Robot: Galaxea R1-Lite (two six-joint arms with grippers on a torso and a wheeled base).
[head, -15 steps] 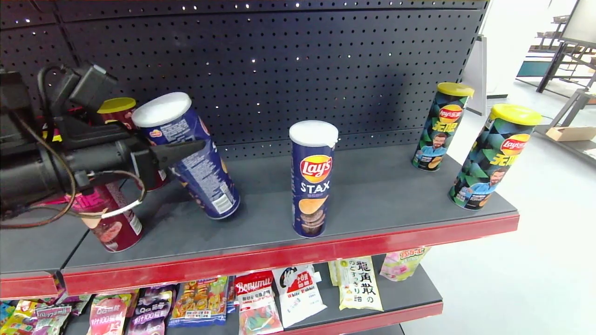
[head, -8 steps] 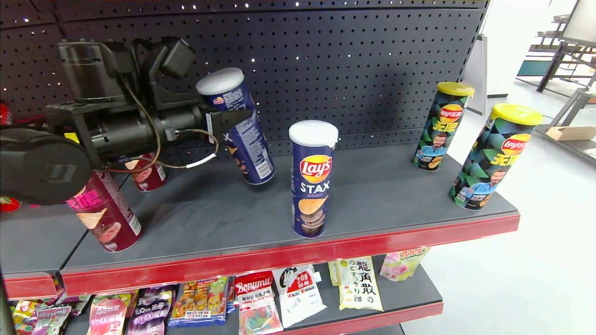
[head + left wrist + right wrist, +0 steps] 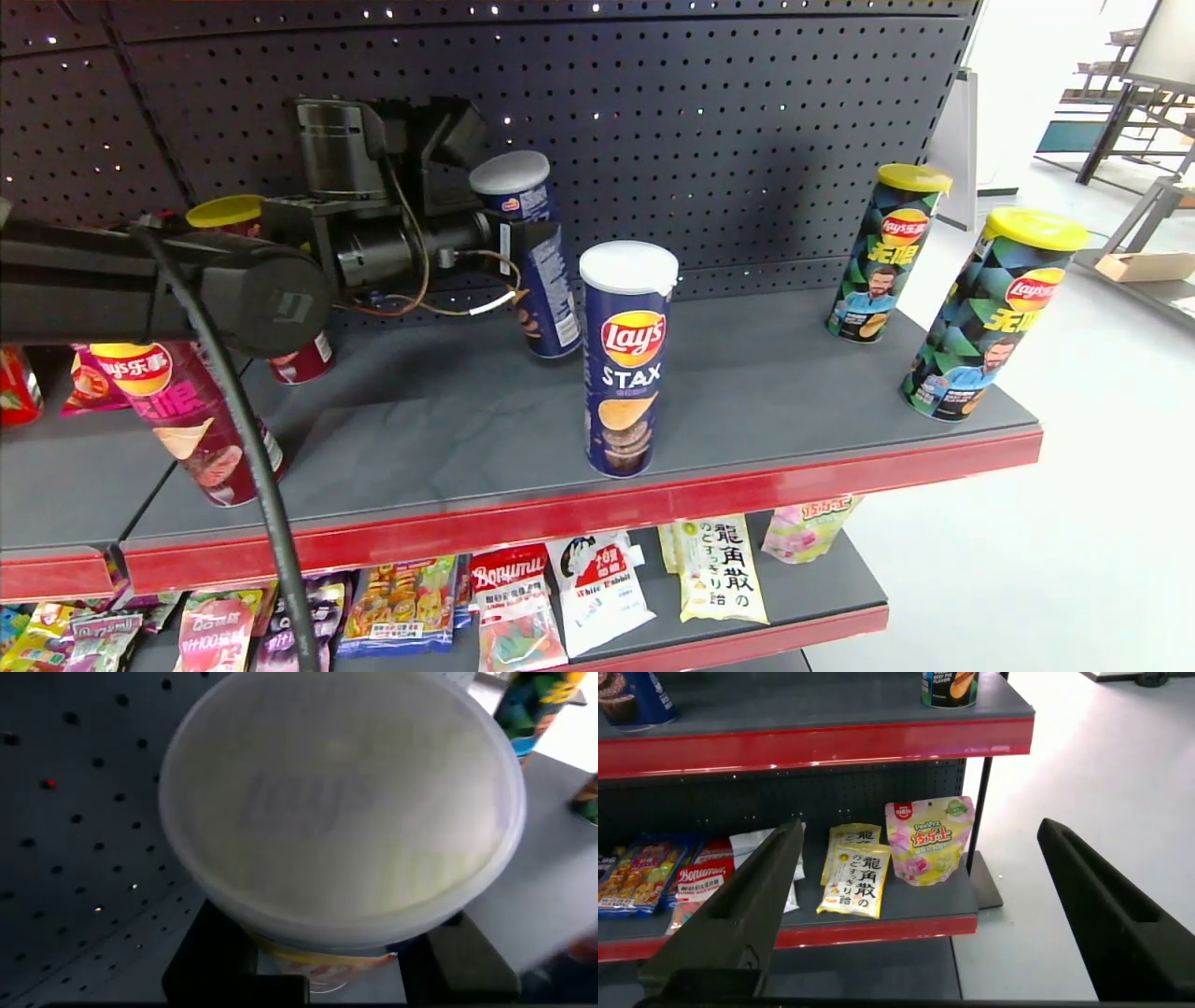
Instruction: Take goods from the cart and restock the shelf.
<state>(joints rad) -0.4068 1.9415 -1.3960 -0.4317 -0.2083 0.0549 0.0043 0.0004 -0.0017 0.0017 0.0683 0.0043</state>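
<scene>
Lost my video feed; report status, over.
Left gripper shut on dark blue cardboard crisp tube with white lid, tilted, at back of shelf. Right gripper open, empty. Matching upright tube close in front.

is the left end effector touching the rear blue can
Touching. The head view shows the left end effector clamped on the rear blue can.

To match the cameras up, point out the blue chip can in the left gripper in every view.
Head view: the blue can is in the left gripper, at the back of the shelf board, close to the pegboard.
Left wrist view: its white lid spans the middle, seen from above.
Right wrist view: not in it.
Shared landmark: the grey shelf board, in all three.
</scene>
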